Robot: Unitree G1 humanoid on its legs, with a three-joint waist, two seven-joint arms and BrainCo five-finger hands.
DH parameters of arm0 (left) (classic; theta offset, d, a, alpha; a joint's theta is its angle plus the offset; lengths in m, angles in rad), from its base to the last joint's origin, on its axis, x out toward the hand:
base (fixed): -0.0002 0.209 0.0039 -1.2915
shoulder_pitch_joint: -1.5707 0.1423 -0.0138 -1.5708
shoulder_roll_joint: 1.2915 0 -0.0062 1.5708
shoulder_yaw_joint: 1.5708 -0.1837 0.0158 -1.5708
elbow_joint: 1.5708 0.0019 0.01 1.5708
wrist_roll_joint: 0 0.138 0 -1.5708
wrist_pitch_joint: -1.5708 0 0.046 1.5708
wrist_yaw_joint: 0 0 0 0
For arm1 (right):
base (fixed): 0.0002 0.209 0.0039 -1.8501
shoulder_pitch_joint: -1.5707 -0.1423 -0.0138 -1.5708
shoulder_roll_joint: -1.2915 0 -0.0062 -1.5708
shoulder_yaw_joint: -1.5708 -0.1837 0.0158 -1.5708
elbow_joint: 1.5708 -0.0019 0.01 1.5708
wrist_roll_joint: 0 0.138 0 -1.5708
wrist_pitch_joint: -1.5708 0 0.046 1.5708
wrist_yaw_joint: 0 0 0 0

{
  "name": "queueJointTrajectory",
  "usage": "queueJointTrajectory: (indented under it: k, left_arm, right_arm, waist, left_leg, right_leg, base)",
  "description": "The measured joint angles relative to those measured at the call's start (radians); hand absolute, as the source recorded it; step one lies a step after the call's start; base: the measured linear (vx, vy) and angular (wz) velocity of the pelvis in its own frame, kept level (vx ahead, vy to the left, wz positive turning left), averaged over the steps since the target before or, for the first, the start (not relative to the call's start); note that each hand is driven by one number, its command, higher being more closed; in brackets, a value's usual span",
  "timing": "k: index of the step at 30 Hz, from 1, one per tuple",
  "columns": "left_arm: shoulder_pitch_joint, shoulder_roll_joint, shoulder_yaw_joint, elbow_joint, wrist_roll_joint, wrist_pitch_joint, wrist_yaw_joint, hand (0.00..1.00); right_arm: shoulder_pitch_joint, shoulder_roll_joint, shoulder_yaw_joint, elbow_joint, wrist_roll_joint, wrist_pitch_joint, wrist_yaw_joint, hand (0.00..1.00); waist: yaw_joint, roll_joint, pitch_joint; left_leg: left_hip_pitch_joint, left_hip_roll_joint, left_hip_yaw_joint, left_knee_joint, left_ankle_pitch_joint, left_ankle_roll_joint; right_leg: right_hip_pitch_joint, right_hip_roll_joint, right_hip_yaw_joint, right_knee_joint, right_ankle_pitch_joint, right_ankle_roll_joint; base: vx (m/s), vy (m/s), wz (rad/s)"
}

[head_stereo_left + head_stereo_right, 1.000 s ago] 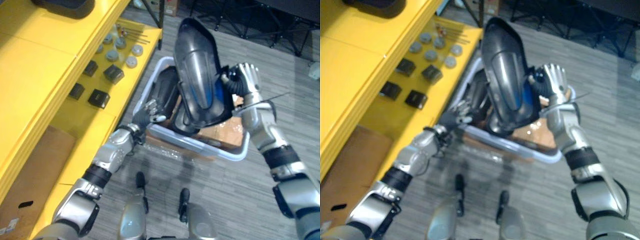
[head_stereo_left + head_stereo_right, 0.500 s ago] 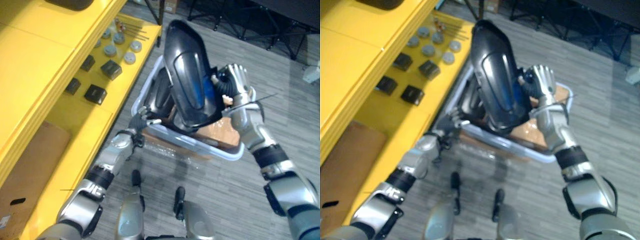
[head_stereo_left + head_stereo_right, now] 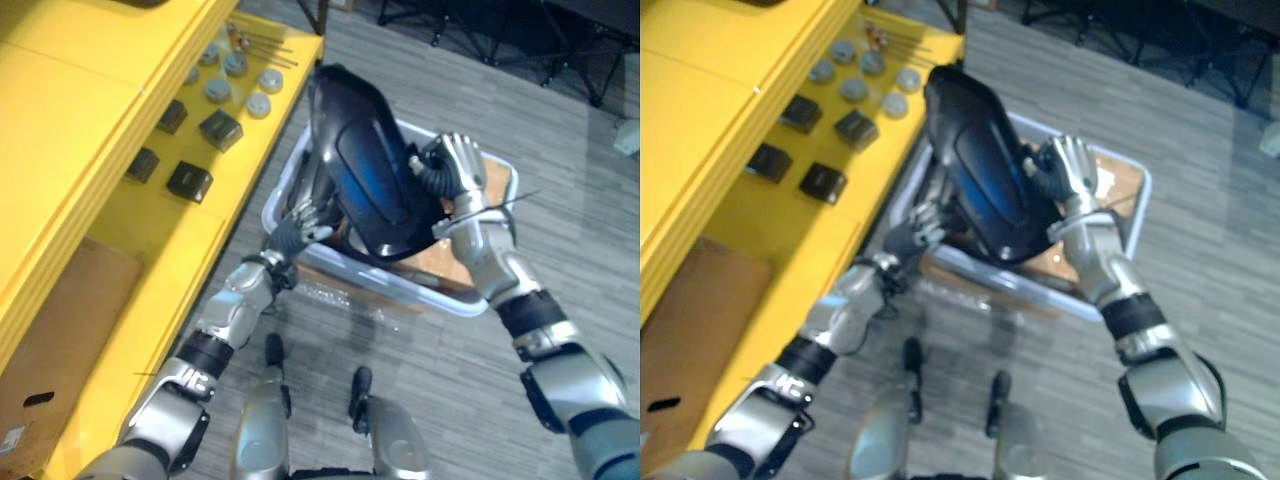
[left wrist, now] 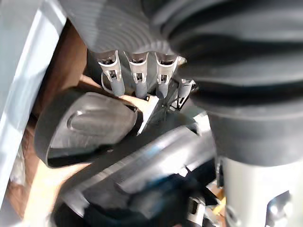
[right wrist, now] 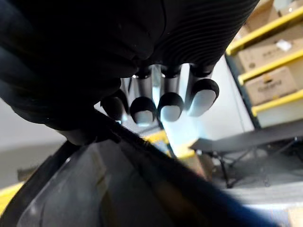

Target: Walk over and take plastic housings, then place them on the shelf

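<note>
Over the bin [image 3: 452, 299], right robot hand [image 3: 456, 168] clasps the tilted plastic housing [image 3: 362, 172].

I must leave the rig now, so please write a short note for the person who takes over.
Right hand: shut on the edge of the lifted housing, holding it above the bin.
Left hand: open, at the bin's near rim, over another housing inside.
Done: one housing is raised from the bin.
Left: place it on the yellow shelf beside the bin, then fetch the rest.
</note>
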Motion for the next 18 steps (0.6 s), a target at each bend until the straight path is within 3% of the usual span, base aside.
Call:
queueJointTrajectory:
  k: [5, 12, 18]
  left_arm:
    - [0.0, -0.008, -0.005, -0.012, -0.031, -0.017, -0.008, 0.0]
    - [0.002, -0.012, -0.037, -0.029, -0.011, -0.039, 0.049, 0.0]
    - [0.002, -0.033, -0.039, -0.023, 0.033, -0.04, 0.105, 0.0]
  right_arm:
    - [-0.019, -0.023, 0.006, 0.0, 0.001, -0.001, 0.0, 1.0]
    - [-0.041, -0.042, 0.026, -0.002, 0.002, -0.001, -0.003, 1.0]
    - [-0.041, -0.049, 0.025, -0.002, 0.003, 0.003, -0.035, 1.0]
  waist:
    - [-0.004, 0.02, 0.017]
    - [-0.017, 0.031, 0.023]
    - [-0.016, 0.067, 0.043]
  left_leg:
    - [-0.009, 0.001, -0.002, 0.028, -0.014, 0.002]
    - [-0.017, 0.003, 0.001, 0.054, -0.027, 0.003]
    - [-0.018, 0.001, 0.004, 0.067, -0.033, 0.007]
  right_leg:
    - [-0.001, -0.001, 0.0, 0.006, 0.0, 0.0]
    - [-0.003, -0.001, 0.007, 0.013, -0.001, -0.001]
    - [-0.004, -0.004, 0.015, 0.02, 0.0, 0.001]
  base:
    - [0.0, 0.0, 0.0]
    - [-0.01, 0.005, -0.02]
    - [0.0, 0.008, -0.01]
